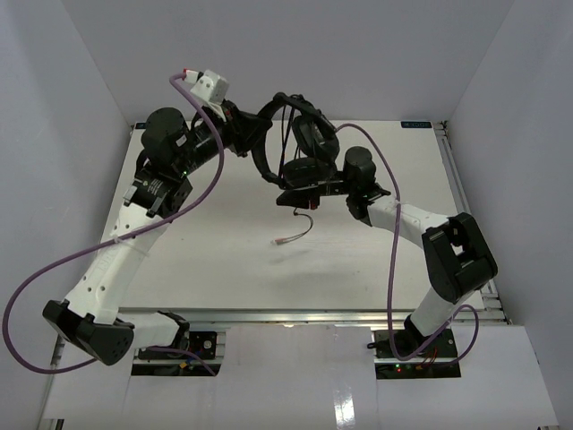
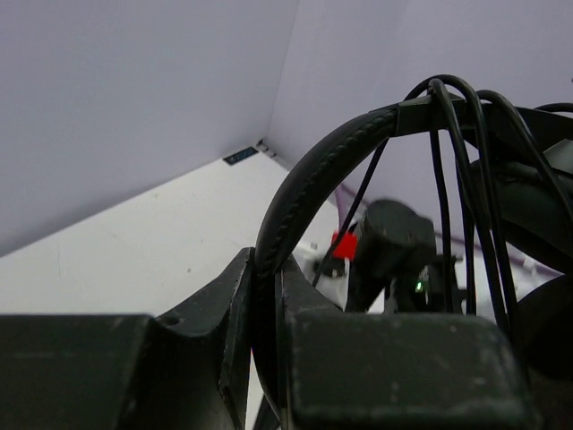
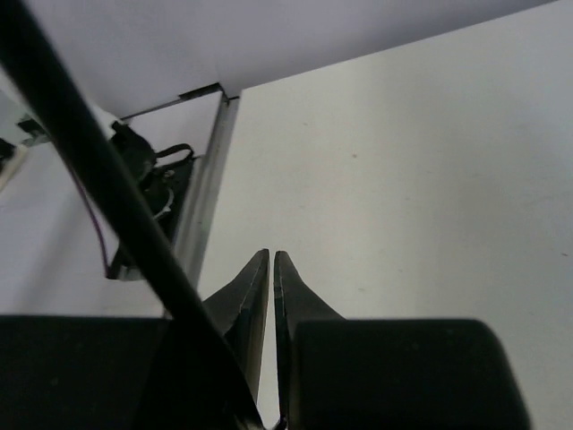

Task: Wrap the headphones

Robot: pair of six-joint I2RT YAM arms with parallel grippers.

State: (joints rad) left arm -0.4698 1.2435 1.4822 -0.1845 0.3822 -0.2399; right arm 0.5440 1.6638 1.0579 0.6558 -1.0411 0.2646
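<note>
Headphones (image 1: 300, 143) are held up off the table (image 1: 224, 260), over its far middle and between the two arms.

Left gripper (image 2: 266, 273): jaws clamped on the padded headband (image 2: 304, 188). The band arches up and away to the right from the fingers, towards the earcups.

Cable (image 2: 443, 179): several thin strands hang over the top of the band on its far side, crossing it roughly at right angles. Judged as turns of the wrap in place.

Right gripper (image 3: 271, 260): closed to a hairline gap, just on the near side of the earcups in the top view. A blurred dark line runs down to the root of its fingers, possibly the cable. Cannot tell if it is pinched there.

Loose tail drops from under the right gripper towards the near side, with the pink plug (image 1: 282, 240) lying on the table.

Judgement: the right arm is much nearer the tail. The next turn has to go up and over the band, across its length, while the left arm holds the band.
</note>
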